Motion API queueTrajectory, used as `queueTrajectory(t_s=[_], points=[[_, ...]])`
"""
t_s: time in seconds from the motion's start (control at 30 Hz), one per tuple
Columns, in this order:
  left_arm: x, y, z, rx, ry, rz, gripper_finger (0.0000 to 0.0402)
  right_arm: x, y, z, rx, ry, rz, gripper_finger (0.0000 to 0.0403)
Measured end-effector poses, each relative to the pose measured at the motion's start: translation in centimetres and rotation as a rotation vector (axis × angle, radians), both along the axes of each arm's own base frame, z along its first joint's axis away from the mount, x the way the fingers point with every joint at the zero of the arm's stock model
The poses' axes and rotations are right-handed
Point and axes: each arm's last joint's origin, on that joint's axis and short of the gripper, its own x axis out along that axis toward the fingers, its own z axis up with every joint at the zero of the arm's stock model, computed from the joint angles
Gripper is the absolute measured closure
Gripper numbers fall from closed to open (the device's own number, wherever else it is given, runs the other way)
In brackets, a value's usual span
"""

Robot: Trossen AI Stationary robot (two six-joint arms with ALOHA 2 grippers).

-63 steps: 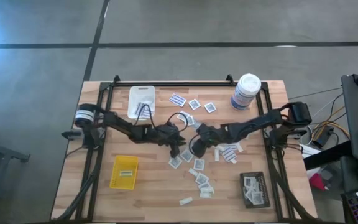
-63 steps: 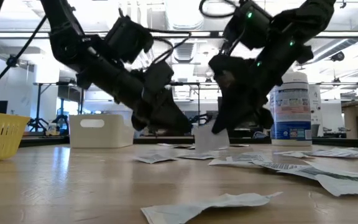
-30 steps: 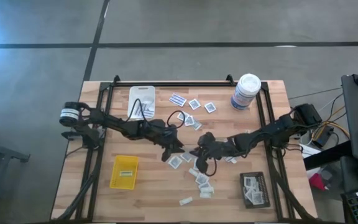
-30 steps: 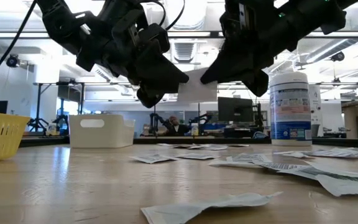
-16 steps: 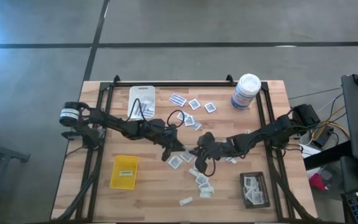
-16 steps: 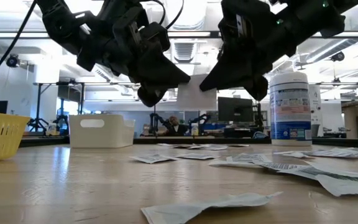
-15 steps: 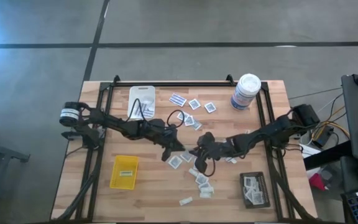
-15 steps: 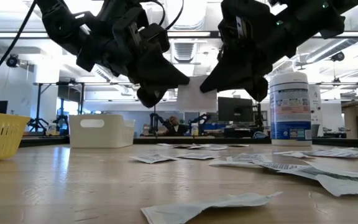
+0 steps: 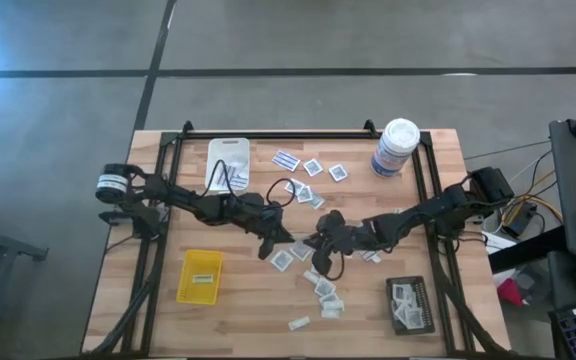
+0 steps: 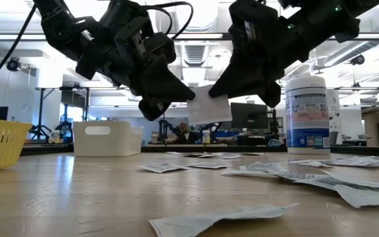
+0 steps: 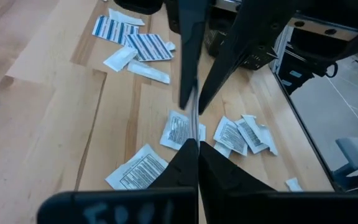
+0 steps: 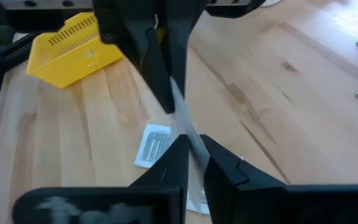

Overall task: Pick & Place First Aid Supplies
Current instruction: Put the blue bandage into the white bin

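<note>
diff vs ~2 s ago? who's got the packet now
Both grippers rose from the table and met in the air at mid-table. The right gripper carried a white packet up; the left gripper then closed on its other edge, and the right one's fingers have begun to loosen. It hangs between them, both touching. The canister, the trays and the loose packets have not moved.
</note>
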Motion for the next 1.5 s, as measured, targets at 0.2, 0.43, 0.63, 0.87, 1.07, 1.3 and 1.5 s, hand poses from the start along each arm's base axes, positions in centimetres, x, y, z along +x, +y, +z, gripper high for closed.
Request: queueTrajectory(t_s=[0.2,0.43,0.63,0.87,1.07,1.3,1.5], points=[[0.0,0.0,0.0,0.0,0.0,0.0,0.0401,0.0,-0.8,0.1,-0.005,0.01,-0.024,0.0317],[-0.2,0.1,-0.4,0.005,0.04,0.001,0.0401,-0.8,-1.7,1.7,-0.003,0.013,-0.042,0.0281],[-0.4,0.4,-0.3,0.027,0.057,0.006,0.0401,-2.1,-1.9,2.9,-0.006,0.048,-0.042,0.0265],[-1.9,1.0,1.5,0.202,0.089,0.124,0.0401,-2.8,-1.0,3.0,0.026,0.07,-0.034,0.0267],[-4.3,1.7,3.8,0.393,0.155,0.298,0.0401,-2.9,-0.2,2.6,0.023,0.084,-0.009,0.0277],[-7.5,2.5,6.0,0.586,0.249,0.547,0.0401,-2.9,-0.2,2.1,0.025,0.099,-0.017,0.0285],[-9.7,3.1,6.6,0.747,0.357,0.758,0.0401,-2.9,-0.2,2.1,0.022,0.097,-0.016,0.0285]])
